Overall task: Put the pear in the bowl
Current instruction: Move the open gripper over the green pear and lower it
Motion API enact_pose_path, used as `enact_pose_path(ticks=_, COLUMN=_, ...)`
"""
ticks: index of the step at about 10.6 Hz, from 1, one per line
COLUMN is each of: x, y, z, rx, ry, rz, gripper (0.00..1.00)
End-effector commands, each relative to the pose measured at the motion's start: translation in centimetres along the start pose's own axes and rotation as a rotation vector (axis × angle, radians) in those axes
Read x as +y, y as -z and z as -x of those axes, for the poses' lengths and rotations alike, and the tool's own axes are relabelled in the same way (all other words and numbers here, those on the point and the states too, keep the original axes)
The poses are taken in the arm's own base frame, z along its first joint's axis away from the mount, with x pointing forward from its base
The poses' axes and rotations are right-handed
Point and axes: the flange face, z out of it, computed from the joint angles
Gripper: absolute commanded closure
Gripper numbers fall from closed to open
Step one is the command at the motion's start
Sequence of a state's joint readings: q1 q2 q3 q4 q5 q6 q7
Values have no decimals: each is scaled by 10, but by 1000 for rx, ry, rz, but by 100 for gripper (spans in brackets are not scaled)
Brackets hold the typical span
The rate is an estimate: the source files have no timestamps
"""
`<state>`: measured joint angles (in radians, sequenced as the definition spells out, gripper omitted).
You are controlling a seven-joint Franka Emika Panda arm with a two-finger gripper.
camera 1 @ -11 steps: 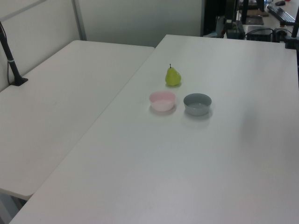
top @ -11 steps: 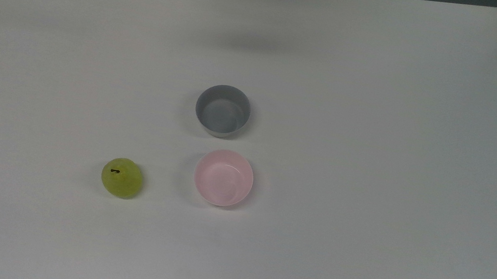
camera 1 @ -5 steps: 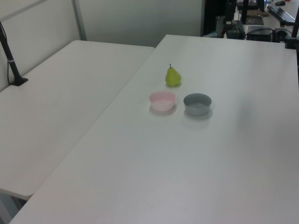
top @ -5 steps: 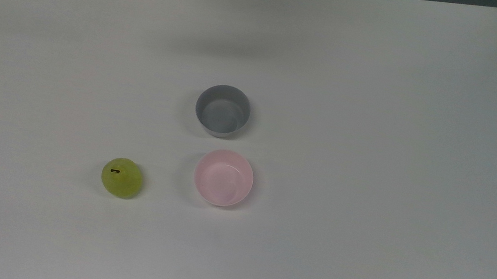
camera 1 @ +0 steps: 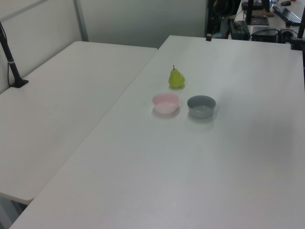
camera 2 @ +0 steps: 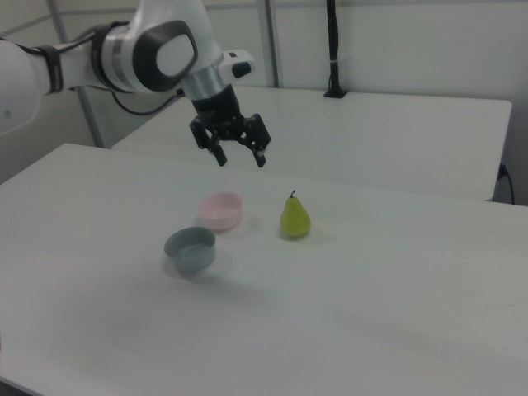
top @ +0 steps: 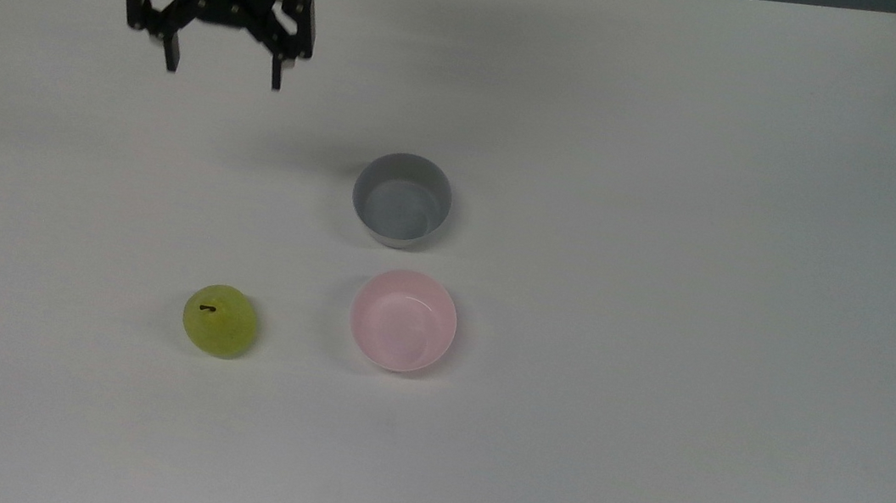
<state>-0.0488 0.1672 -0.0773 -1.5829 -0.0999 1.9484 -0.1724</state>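
Two bowls stood mid-table: pink bowl (top: 403, 320) nearest, grey bowl (top: 401, 199) behind. Pear (top: 220, 320) stood upright at the top view's lower left, beside the pink bowl. Gripper (top: 222, 74) hung upper left, fingers wide apart, empty.

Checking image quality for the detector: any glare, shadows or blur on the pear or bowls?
Top view: even light, faint sheen inside the pink bowl, soft arm shadow above the grey bowl; pear crisp. Right view: soft and hazy, small shadows under the pear and bowls, gripper slightly soft. Left view: washed out, no hard glare.
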Motion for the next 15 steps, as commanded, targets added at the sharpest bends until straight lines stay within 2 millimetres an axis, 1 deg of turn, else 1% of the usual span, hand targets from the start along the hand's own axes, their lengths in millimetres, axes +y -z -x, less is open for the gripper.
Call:
enact_pose_path(ticks=1, x=7, y=-34, z=-21, rx=84, ry=-100, rz=24, gripper=4)
enact_pose_path(ticks=2, x=12, y=-46, z=-26, rx=104, ry=-118, rz=28, gripper=4)
enact_pose_path(ticks=4, x=12, y=-68, z=-37, rx=165, ry=-153, rz=34, gripper=3)
enact_pose_path(ticks=5, x=11, y=-83, z=-42, rx=188, ry=-151, rz=38, gripper=3)
enact_pose_path(ticks=8, x=5, y=-132, z=-54, rx=235, ry=-133, rz=48, gripper=3)
enact_pose_path(ticks=10, x=-2, y=-158, z=-58, rx=254, ry=-117, rz=52, gripper=4)
enact_pose_path(ticks=11, x=-2, y=-167, z=-60, rx=269, ry=-116, rz=53, gripper=4)
enact_pose_path(ticks=13, x=-9, y=-180, z=-62, rx=284, ry=-105, rz=51, gripper=4)
enact_pose_path(ticks=14, x=-10, y=-182, z=-63, rx=299, ry=-106, rz=52, gripper=9)
enact_pose_path(ticks=15, x=-11, y=-187, z=-65, rx=310, ry=-105, rz=51, gripper=9)
